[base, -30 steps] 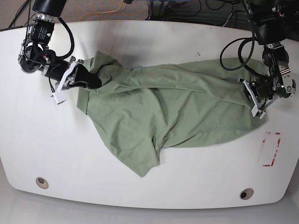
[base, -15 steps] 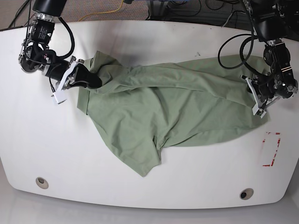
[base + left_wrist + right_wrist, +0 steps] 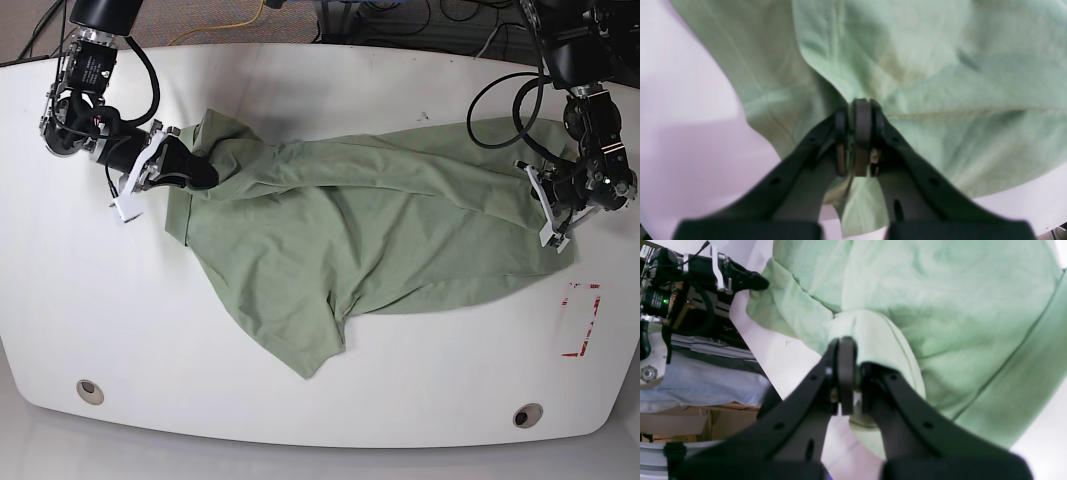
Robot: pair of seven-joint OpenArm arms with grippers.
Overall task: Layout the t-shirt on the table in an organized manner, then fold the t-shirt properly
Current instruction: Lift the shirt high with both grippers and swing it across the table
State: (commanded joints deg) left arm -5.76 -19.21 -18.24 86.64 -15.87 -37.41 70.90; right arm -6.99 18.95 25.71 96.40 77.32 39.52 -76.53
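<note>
Across the table [image 3: 330, 85] we stretch the t-shirt [image 3: 350, 230], left gripper [image 3: 553, 205] clamping its three-o'clock edge, right gripper [image 3: 200, 172] clamping nine-o'clock.

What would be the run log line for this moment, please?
left end effector: shut on t-shirt | right end effector: shut on t-shirt | t-shirt: stretched between both, wrinkled, unfolded | table

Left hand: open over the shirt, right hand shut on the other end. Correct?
Not quite. The left hand is shut on the t-shirt, not open: the left wrist view shows its jaws pinched together with green fabric bunched between them. The right hand is indeed shut on the other end.
</note>
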